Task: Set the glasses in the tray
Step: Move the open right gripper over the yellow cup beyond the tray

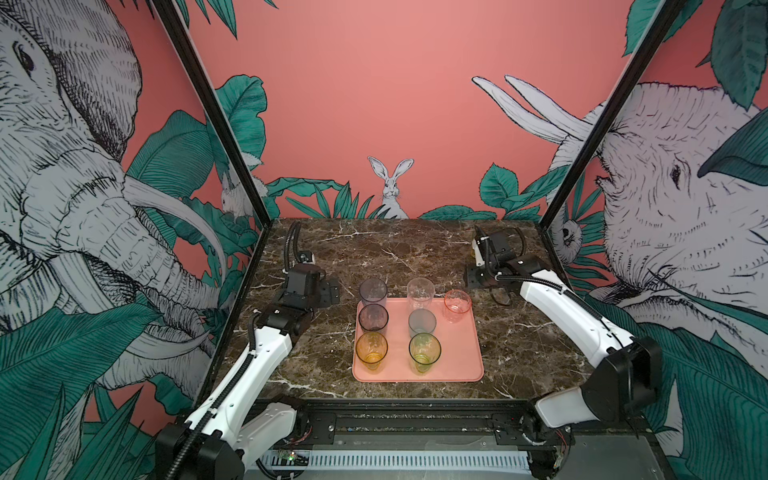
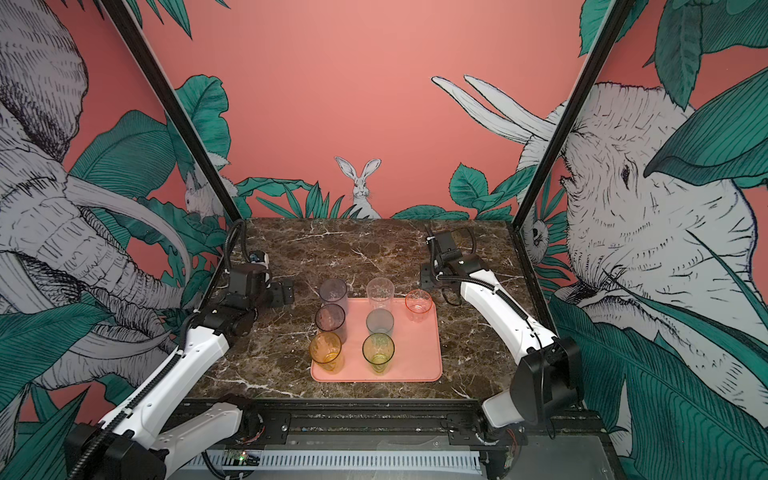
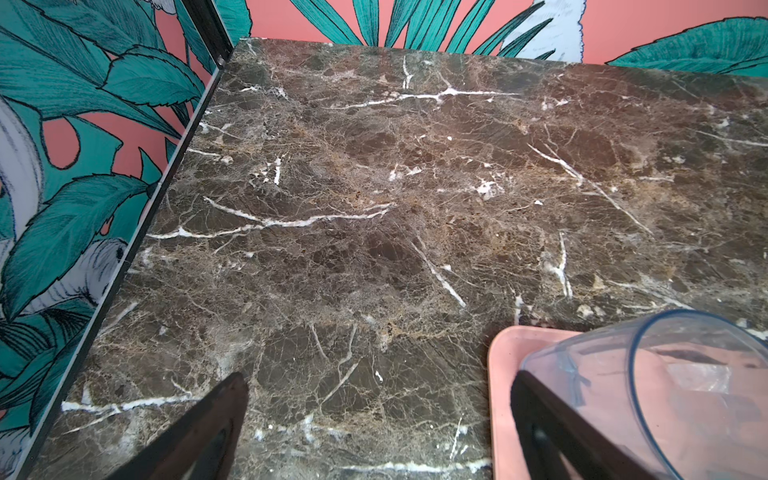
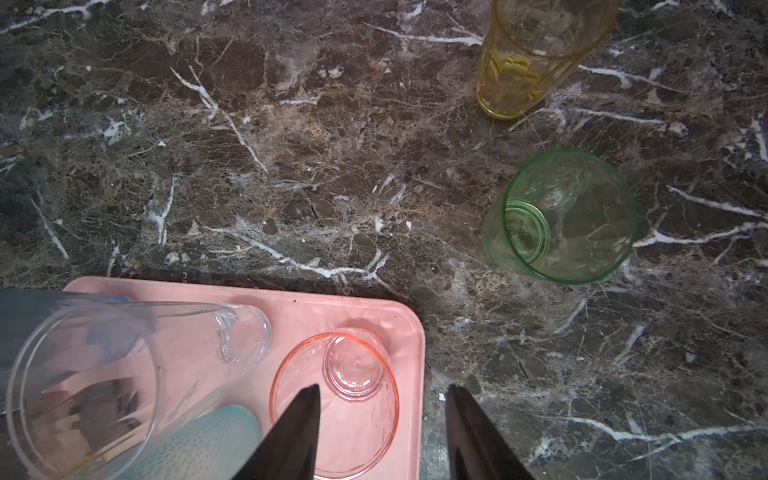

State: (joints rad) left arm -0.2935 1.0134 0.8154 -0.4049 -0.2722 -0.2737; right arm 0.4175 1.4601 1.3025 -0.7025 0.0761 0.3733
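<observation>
**1. Left end effector** (image 3: pixel 378 376). Black fingers spread wide and empty, over the dark brown, white-veined marble surface (image 3: pixel 374 208) beside the tray's far left corner. One finger stood close to the tall bluish translucent tumbler (image 3: pixel 665 386). Hazard: a sideways swing toward the tray would likely tip that narrow-based tumbler into its neighbours.

**2. Flat salmon-pink rectangular tray, low rim** (image 1: pixel 457 353). It sat mid-surface with seven glasses upright inside.
- Left column: the bluish tumbler, a short smoky-grey tumbler (image 1: pixel 373 318) and a tall amber tumbler (image 1: pixel 371 349).
- Middle column: a tall clear tumbler (image 1: pixel 420 291), a short teal-grey tumbler (image 1: pixel 422 322) and a tall green tumbler (image 1: pixel 424 351).
- Far right corner: a short pink tumbler (image 1: pixel 457 305).

Hazard: the columns stood close together, so one knock could carry down a row.

**3. Right end effector** (image 4: pixel 382 388). Fingers moderately apart, holding nothing. One hung over the pink tumbler's mouth, the other outside the tray's edge. Hazard: a low or slanted withdrawal could hook the rim and drag or topple that tumbler.

**4. Outstanding glasses.** A short pale-green tumbler (image 4: pixel 559 216) and a tall yellow tumbler (image 4: pixel 536 58) stood upright on the surface beyond the tray's far right corner. They appeared only in the right wrist view. Hazard: their slick, tapered walls could slip from a closing grip. The free space lay only on the tray's right side, so a carried tumbler might clip the pink one.
</observation>
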